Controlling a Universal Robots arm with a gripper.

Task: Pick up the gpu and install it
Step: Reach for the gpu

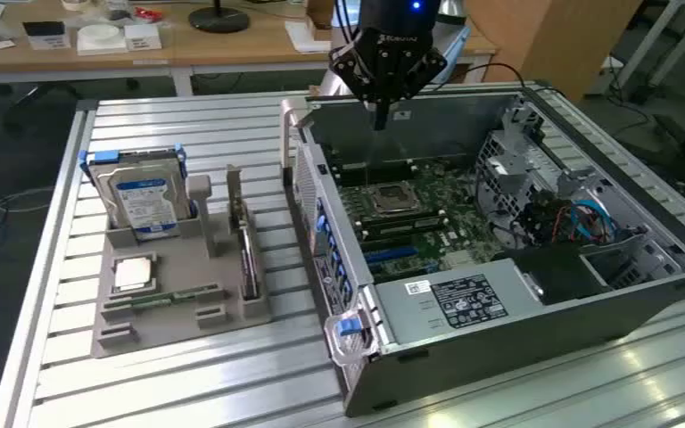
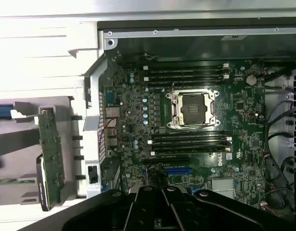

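Note:
The gpu point(image 1: 245, 254) stands on edge in a grey holder point(image 1: 235, 312) at the exterior view's left, beside the open computer case point(image 1: 628, 294). In the wrist view the gpu point(image 2: 51, 154) shows as a green board with a dark shroud, outside the case wall. My gripper point(image 1: 380, 118) hangs over the back part of the case, above the motherboard point(image 1: 432, 201), well away from the gpu. Its fingers are shut and hold nothing. The wrist view looks down past the gripper point(image 2: 163, 192) onto the motherboard point(image 2: 244, 115) with its processor socket point(image 2: 193, 109) and a blue slot point(image 2: 179, 171).
The holder also carries a silver hard drive point(image 1: 140, 192) with a blue-white label, a processor chip point(image 1: 135, 272) and a narrow memory stick point(image 1: 158, 299). Cables and drive cages point(image 1: 557, 218) crowd the case at the exterior view's right. A desk point(image 1: 200, 40) stands behind.

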